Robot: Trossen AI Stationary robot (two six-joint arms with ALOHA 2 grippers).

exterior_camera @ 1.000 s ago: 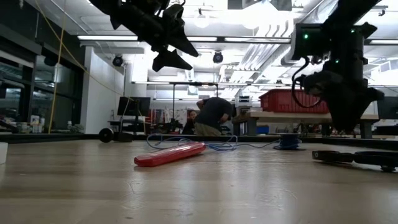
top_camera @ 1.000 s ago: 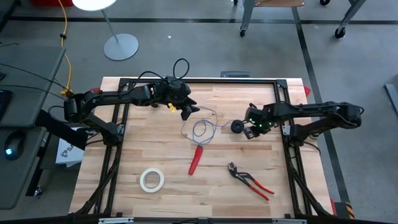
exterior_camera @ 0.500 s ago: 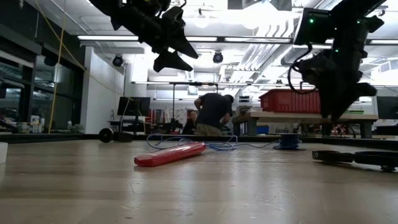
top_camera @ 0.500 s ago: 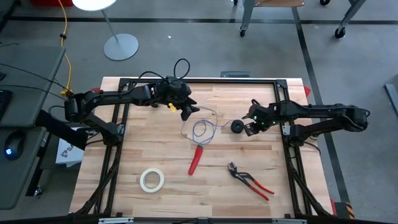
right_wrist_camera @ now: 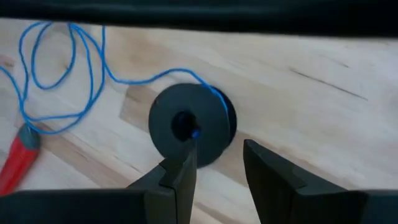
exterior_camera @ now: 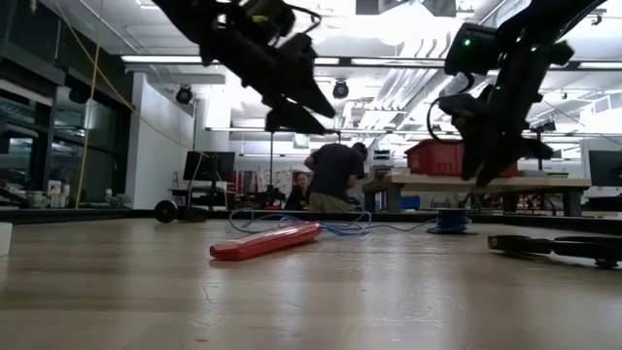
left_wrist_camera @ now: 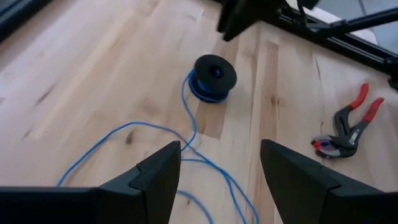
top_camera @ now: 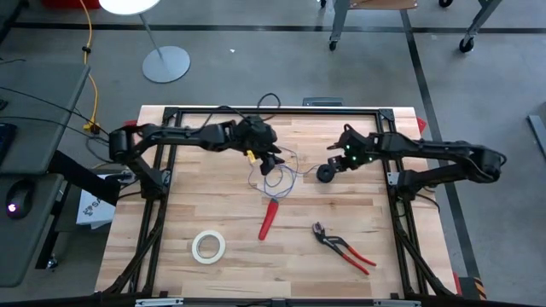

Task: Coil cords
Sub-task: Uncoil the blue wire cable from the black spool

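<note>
Left gripper (top_camera: 271,159), jaws spread and empty, has swung right since a second ago and now hangs over the wire loops (top_camera: 273,179) at mid-table; a pick-up looks likely.

High view: right gripper (top_camera: 335,160) has shifted toward the far side, just past the spool (top_camera: 324,173).

Left wrist view: wire (left_wrist_camera: 186,112) runs unbroken to the spool (left_wrist_camera: 213,74).

Right wrist view: fingers (right_wrist_camera: 180,171) part-open, hovering, gripping nothing.

Left arm stretched in from the left edge toward mid-table, wrist angled down, left gripper (top_camera: 271,159) raised off the surface, fingers (left_wrist_camera: 158,171) spread wide, empty. Right arm reaching in from the right edge, elbow bent, right gripper (top_camera: 335,160) hovering clear of the tabletop, fingers (right_wrist_camera: 180,171) partly apart, gripping nothing.
</note>
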